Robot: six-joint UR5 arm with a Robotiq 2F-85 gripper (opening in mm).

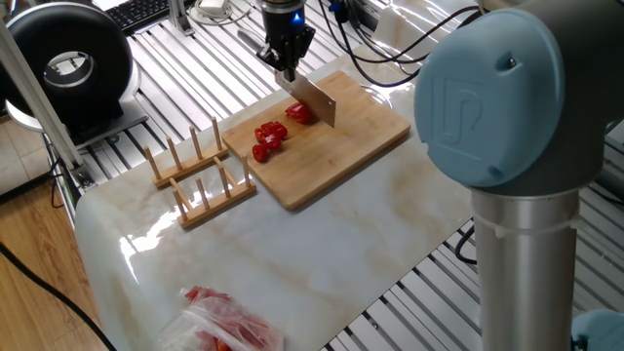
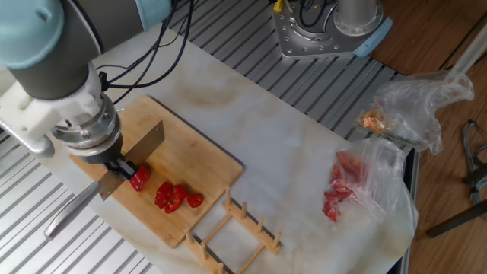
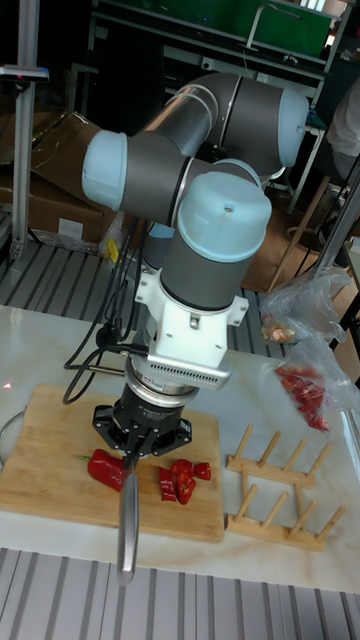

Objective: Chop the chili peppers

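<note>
A bamboo cutting board lies on the marble table. The chili peppers are on it as one larger red piece and several small chunks beside it. My gripper is shut on the top of a knife's blade, with the handle sticking out free. The blade stands edge-down right against the larger piece. Where the edge meets the pepper is hidden.
A wooden slotted rack stands next to the board. A clear plastic bag with red inside lies farther off. Another crumpled bag and the robot base sit at the table's edge.
</note>
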